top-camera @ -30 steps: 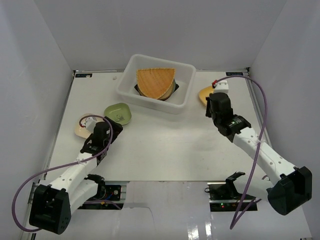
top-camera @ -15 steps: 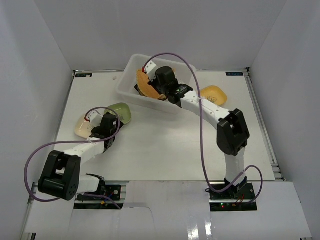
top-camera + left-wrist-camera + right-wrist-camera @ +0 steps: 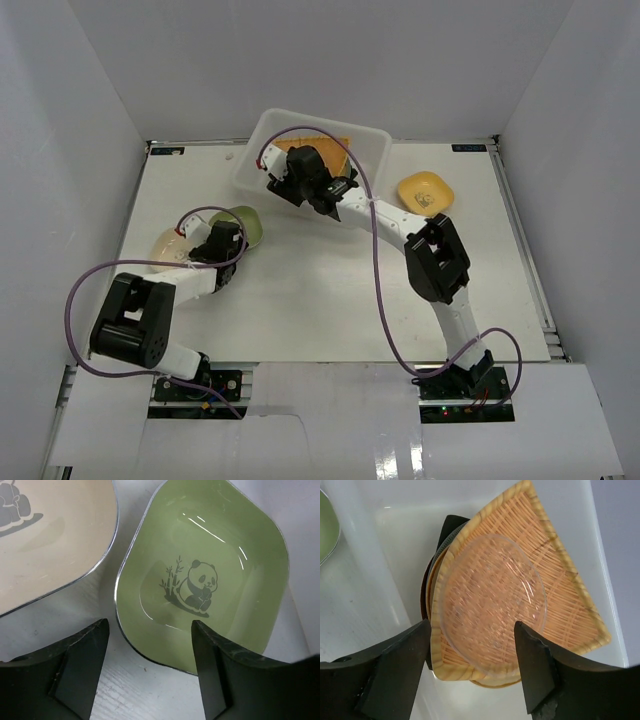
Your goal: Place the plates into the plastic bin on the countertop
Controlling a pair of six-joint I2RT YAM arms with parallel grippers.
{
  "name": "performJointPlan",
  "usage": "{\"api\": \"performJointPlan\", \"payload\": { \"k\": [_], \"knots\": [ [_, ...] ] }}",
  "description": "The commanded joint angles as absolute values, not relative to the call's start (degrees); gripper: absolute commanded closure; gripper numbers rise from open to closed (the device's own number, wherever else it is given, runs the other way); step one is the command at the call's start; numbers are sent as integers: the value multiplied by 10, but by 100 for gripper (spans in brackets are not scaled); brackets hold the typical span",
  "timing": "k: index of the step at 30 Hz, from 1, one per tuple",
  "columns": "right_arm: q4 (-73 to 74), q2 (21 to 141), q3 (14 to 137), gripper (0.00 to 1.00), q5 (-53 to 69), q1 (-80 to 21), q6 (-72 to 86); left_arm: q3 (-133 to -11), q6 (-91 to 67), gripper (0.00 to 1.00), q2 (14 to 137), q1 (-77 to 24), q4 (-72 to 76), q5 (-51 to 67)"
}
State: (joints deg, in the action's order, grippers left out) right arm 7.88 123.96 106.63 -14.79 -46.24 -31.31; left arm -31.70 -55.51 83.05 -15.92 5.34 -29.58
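Plates lie split between tub and table. A woven tan fan-shaped plate (image 3: 560, 580) tops the stack inside the white translucent plastic bin (image 3: 372, 165), with a clear round dish (image 3: 490, 600) lying on it. On the flat white countertop (image 3: 300, 290), boxed in by white walls (image 3: 60, 120), a glossy green panda plate (image 3: 210, 555) sits just beside a cream plate (image 3: 50, 530), and a yellow plate (image 3: 425, 190) lies well apart. The left gripper (image 3: 150, 630) is spread wide at the green plate's near edge. The right gripper (image 3: 471, 630) hangs open and empty above the stack, further left across the bin than half a second ago.
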Motion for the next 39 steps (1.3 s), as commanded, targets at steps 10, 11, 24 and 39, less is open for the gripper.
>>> {"api": "performJointPlan", "payload": {
  "k": [10,11,24,39],
  "knots": [
    [-56,921,797,28,-170,-370,-79,-335,-545,86,849,-161,54,-314],
    [-55,907,775,27,-172,-347,-15,-329,-541,92,845,-162,54,-303],
    [-102,888,570,9,-143,-41,229,-237,-477,100,528,-196,33,-177],
    [-149,1034,586,16,-95,-11,319,-621,-352,100,763,-204,-10,-133]
  ]
}}
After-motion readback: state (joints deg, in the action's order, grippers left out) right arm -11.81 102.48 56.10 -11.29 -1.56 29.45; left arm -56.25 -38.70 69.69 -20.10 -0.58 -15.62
